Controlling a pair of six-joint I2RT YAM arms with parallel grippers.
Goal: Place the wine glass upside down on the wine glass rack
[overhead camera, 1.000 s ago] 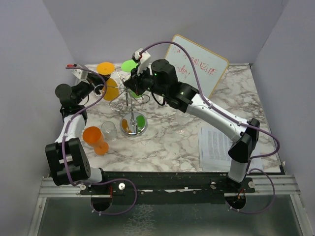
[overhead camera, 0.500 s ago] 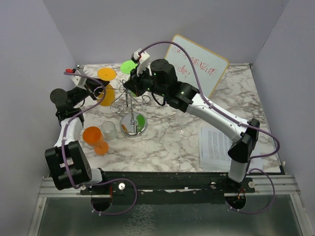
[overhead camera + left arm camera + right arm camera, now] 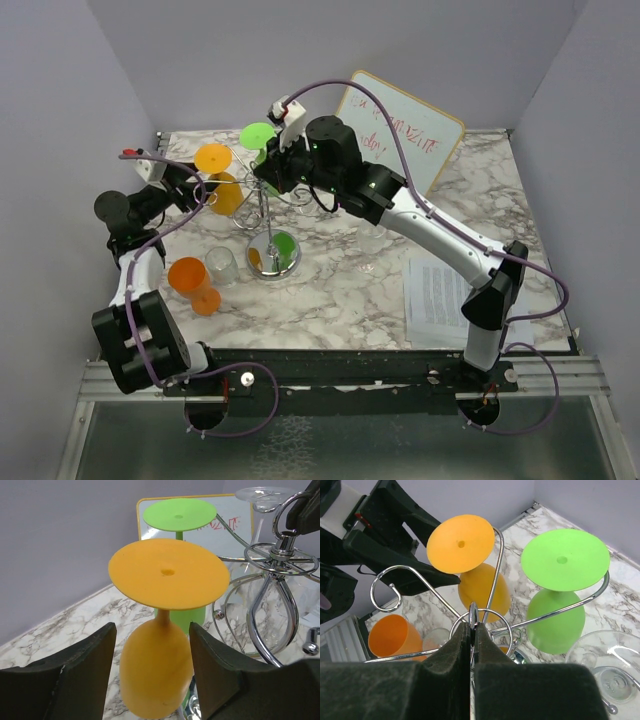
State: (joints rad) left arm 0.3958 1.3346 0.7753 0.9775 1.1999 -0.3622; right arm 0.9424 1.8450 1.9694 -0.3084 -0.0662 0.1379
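Observation:
A yellow-orange wine glass hangs upside down by its foot in a wire arm of the wine glass rack. My left gripper is open, with its fingers on either side of the bowl and a thin gap at each side. My right gripper is shut on the ring at the top of the rack's post. A green wine glass and a clear one also hang upside down on the rack.
An orange cup and a clear tumbler stand left of the rack's chrome base. A whiteboard leans at the back wall. A printed sheet lies at the right. Another clear glass stands under the right arm.
My left gripper has opened off the yellow-orange glass, and that arm has shifted a little toward the front. The glass now hangs a little lower on the rack. The right gripper stays on the ring.

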